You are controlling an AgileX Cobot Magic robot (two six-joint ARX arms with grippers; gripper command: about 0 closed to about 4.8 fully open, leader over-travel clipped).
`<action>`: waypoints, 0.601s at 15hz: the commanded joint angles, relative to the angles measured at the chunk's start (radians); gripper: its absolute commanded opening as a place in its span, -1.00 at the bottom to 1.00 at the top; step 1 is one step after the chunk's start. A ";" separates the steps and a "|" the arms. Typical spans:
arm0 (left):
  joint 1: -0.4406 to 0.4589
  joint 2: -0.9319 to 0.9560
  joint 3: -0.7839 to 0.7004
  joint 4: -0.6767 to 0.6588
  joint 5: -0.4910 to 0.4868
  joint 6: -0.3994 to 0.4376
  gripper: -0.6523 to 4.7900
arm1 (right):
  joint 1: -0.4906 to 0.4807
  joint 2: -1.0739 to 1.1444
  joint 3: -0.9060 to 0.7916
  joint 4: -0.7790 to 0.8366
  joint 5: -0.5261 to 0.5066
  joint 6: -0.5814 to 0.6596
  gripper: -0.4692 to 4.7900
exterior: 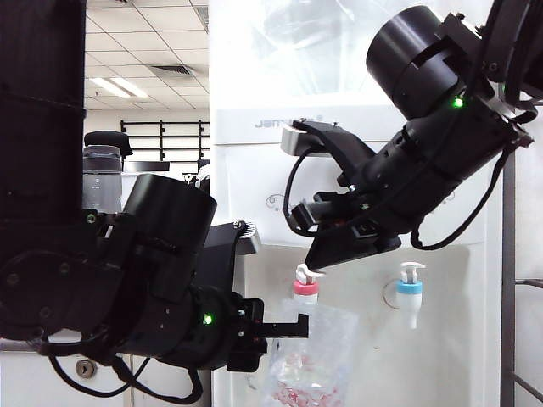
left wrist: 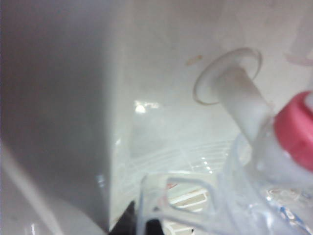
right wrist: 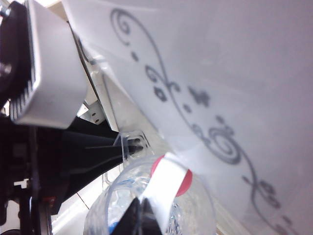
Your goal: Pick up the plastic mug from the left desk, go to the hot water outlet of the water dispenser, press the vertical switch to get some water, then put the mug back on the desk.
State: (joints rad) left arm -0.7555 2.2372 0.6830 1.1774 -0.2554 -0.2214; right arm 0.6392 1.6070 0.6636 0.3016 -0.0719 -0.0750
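Two black robot arms fill the exterior view in front of a tall white water dispenser (exterior: 356,127) whose grey lettering reads "Jam", the rest being hidden behind the right arm; grey floral swirls (right wrist: 195,107) curl across its front panel.

Nearest, on the left of that view, the left arm is folded low with a green light on its wrist, its forearm reaching level toward the dispenser. The left gripper (exterior: 293,326) has its jaws pressed together on the thin loop handle (left wrist: 168,196) of the clear rippled plastic mug (exterior: 310,356), which it holds upright in the air directly under the small white tap with a red collar, the hot water outlet (exterior: 305,288).

Above, the right arm comes in from the upper right corner and slopes down to the left. The right gripper (right wrist: 139,218) has its dark fingers shut, just above the white hooked vertical switch (exterior: 309,273) of that tap; whether they touch it I cannot tell.

Farther right on the dispenser's recess stands a matching white tap with a blue collar (exterior: 410,292).

Only the left wrist view shows the tap's stem meeting the recess wall; only the right wrist view shows the mug's open mouth (right wrist: 146,200) from above with the switch (right wrist: 168,178) over it. Far left, a dark grey bottle (exterior: 102,178) stands in the background.
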 commanded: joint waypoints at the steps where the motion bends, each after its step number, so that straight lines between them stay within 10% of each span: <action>1: 0.008 -0.016 0.013 0.118 -0.037 -0.014 -0.78 | 0.001 0.009 -0.005 -0.091 0.002 0.028 -0.84; 9: 0.008 -0.016 0.013 0.118 -0.036 -0.015 -0.78 | 0.001 0.009 -0.005 -0.106 0.007 0.030 -0.84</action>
State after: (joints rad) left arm -0.7555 2.2372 0.6830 1.1778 -0.2554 -0.2214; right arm 0.6399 1.6073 0.6643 0.2333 -0.0750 -0.0490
